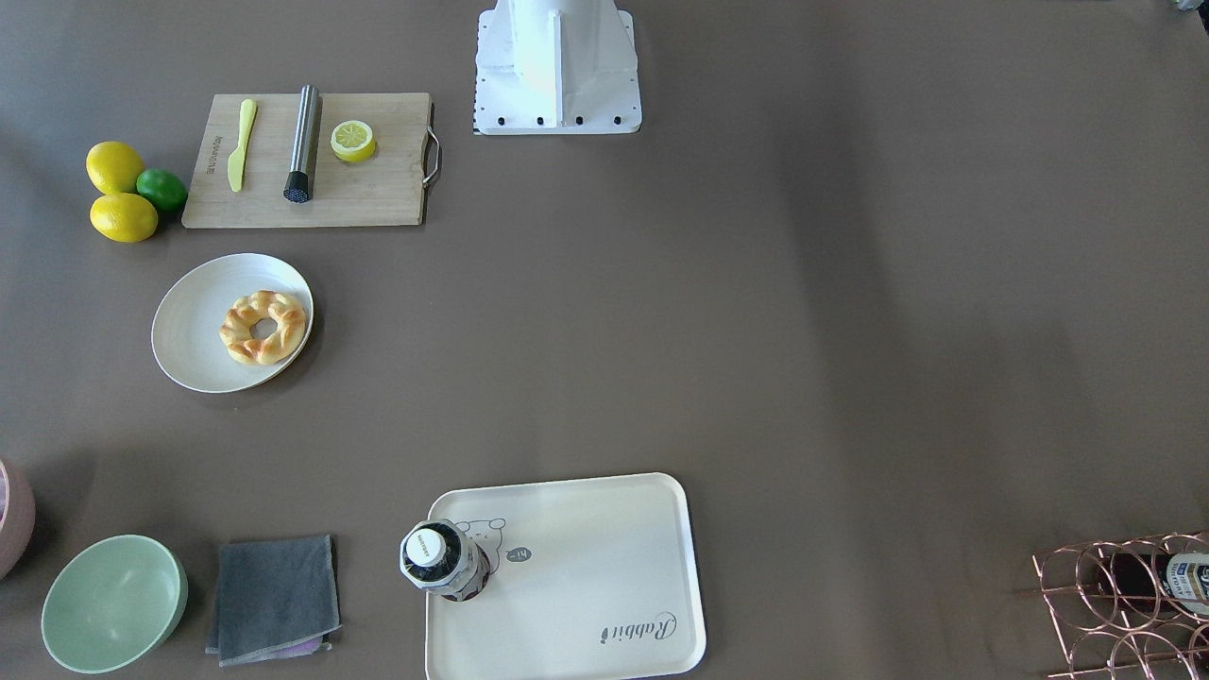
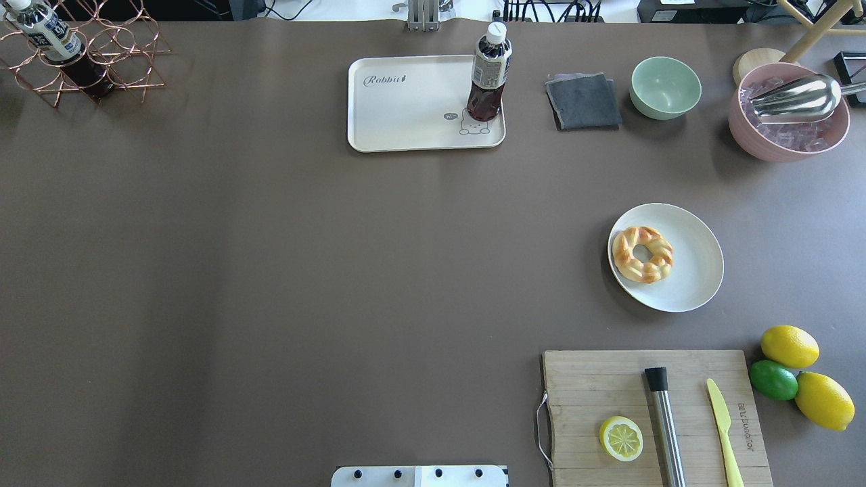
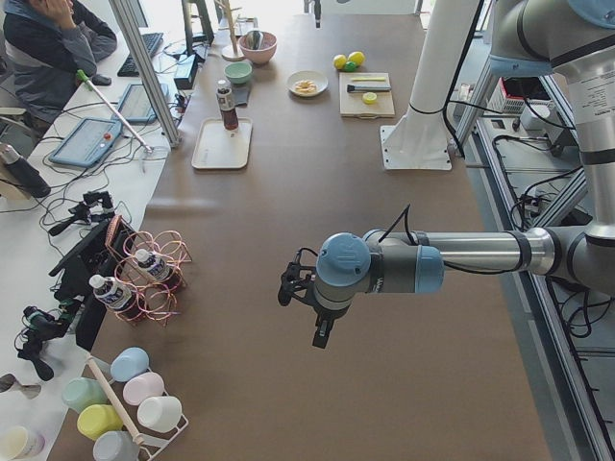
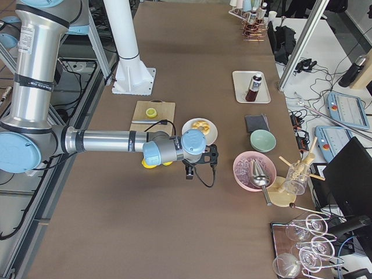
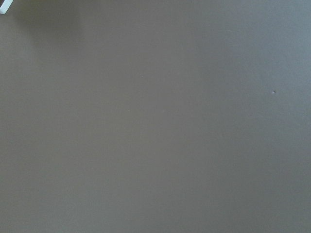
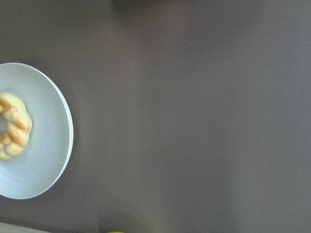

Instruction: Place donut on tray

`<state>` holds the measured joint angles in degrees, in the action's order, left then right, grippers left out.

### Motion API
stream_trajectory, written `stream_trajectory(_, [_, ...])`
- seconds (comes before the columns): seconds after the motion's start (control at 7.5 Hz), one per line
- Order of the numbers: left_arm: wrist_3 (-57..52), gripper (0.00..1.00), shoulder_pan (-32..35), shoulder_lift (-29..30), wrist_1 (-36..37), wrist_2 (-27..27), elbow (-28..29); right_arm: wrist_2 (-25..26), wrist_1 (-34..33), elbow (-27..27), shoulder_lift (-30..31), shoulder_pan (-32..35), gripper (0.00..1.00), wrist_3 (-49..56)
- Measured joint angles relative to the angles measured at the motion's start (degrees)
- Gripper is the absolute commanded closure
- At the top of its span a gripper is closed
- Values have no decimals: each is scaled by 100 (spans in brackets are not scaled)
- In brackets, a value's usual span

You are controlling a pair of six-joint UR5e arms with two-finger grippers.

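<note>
left arm [image 3: 461, 254]: silver tubular forearm with grey-blue joints, stretched out level, wrist turned down.
left gripper [image 3: 319, 336]: black, two-fingered, pointing down; finger gap unreadable.
right arm [image 4: 110, 141]: same build, forearm level, wrist bent down.
right gripper [image 4: 189, 173]: black, pointing down; finger gap unreadable.

"Rabbit" script on tray [image 2: 406, 108]; speech bubble [image 2: 450, 116] by cartoon print [image 2: 473, 125] reads "hi"; brand mark on wooden cutting board [image 2: 595, 385] and bottle [image 2: 488, 71] label too small to read
</note>
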<state>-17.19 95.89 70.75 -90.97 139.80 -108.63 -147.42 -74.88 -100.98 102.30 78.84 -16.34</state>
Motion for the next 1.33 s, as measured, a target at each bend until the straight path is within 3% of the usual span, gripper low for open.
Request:
stream_trajectory(0.4, [9,3,0,0,0,-5,12,646,1179,342,-563,-1222,0,-2215])
stream_trajectory(0.8, [12,2,1,6,0,-5,13,1383,2009,928,-995,-1970,3,-2576])
stream_trajectory(1.33, [14,3,15,9,0,-5,4,1683,2365,1283,-1344,-2374,33,-2807])
